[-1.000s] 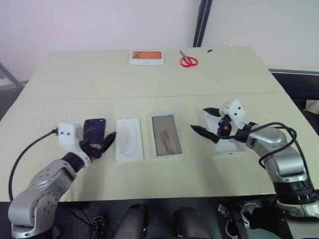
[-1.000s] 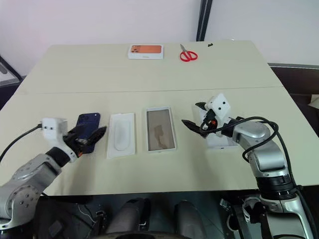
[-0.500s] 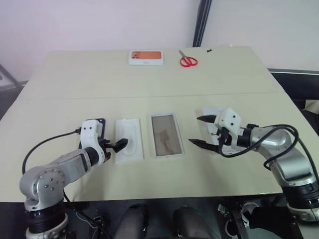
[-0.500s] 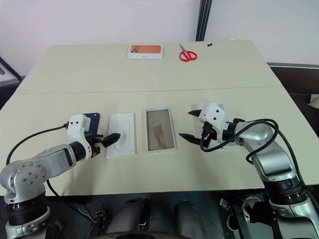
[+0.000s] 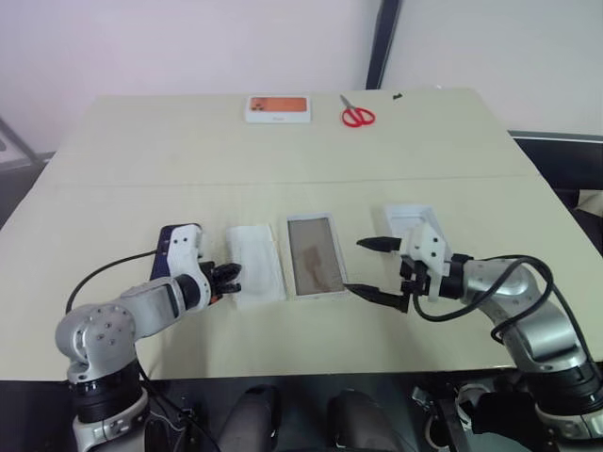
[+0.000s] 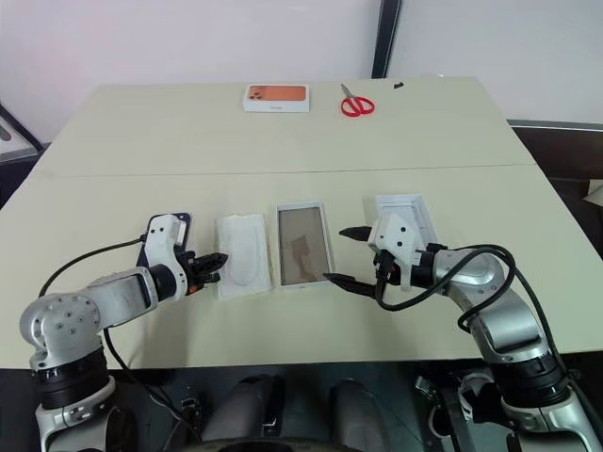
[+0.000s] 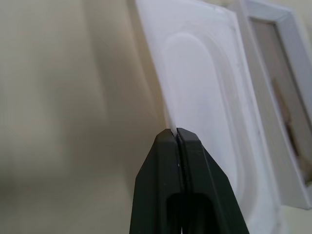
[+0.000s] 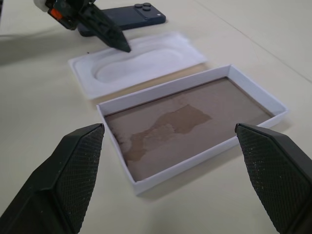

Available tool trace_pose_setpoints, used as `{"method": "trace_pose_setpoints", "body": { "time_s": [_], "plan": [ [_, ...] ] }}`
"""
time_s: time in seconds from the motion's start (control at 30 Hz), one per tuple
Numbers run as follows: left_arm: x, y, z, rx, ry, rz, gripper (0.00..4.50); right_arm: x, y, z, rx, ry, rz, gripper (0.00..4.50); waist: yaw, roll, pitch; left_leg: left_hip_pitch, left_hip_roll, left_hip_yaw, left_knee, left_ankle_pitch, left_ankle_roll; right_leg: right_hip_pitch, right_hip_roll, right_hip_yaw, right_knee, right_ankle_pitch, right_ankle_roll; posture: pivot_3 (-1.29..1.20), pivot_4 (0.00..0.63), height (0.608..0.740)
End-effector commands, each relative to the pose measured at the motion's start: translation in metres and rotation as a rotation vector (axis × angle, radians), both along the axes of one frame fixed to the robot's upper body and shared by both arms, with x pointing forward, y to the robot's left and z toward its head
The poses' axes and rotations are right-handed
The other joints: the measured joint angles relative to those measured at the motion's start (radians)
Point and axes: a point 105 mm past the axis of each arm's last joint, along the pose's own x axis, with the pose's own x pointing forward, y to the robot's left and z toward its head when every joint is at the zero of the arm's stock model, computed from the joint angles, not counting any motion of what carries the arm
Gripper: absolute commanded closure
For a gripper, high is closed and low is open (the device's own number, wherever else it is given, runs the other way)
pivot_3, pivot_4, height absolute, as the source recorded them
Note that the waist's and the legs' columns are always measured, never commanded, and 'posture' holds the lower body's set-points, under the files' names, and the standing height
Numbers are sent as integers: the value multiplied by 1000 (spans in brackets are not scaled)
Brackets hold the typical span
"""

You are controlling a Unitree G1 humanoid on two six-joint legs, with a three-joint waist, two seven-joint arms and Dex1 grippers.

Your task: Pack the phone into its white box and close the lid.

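Wrist views: left tool (image 7: 176, 132) pinched shut on the insert tray's (image 7: 204, 73) near edge, right tool (image 6: 347, 254) wide open, empty, straddling the white box (image 8: 195, 124), phone (image 8: 127, 16) beyond the left tool; suggest lifting tray level, clear of box.

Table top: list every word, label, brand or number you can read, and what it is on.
None can be read.
White box with an orange picture: a small dark line under the picture, too small to read.
Lid: no print visible.
Phone: no marking legible.
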Motion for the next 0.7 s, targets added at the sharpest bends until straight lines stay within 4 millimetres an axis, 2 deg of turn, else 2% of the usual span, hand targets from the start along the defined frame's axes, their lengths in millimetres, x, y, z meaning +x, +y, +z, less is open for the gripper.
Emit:
{"method": "trace_pose_setpoints", "body": {
  "time_s": [0.03,0.2,0.3,0.43,0.53,0.7],
  "plan": [
    [4,12,4,2,-17,55,4479,-11,7,13,46,-17,60,0,-1,0,0,0,0,0,0,0,0,0,0,0,0,0,0,0,150,740],
    [11,23,14,-46,-53,110,4479,-12,6,11,39,-9,65,0,-3,0,0,0,0,0,0,0,0,0,0,0,0,0,0,0,150,740],
    [16,20,32,-136,-112,98,4479,-5,2,14,46,-18,26,0,-2,0,0,0,0,0,0,0,0,0,0,0,0,0,0,0,150,740],
    [17,-3,44,-205,-130,3,4479,6,-9,21,45,-39,-36,0,7,-1,1,0,0,0,1,0,0,0,0,0,0,0,0,0,150,740],
    [17,-23,44,-229,-111,-52,4479,12,-14,24,43,-46,-64,0,14,-1,1,0,0,0,1,1,-2,0,0,0,0,0,0,0,150,740],
    [15,-68,38,-318,-50,-120,4479,15,-19,27,33,-55,-93,0,19,-3,2,0,0,0,1,3,-5,1,0,-1,0,0,0,0,150,740]
  ]
}}
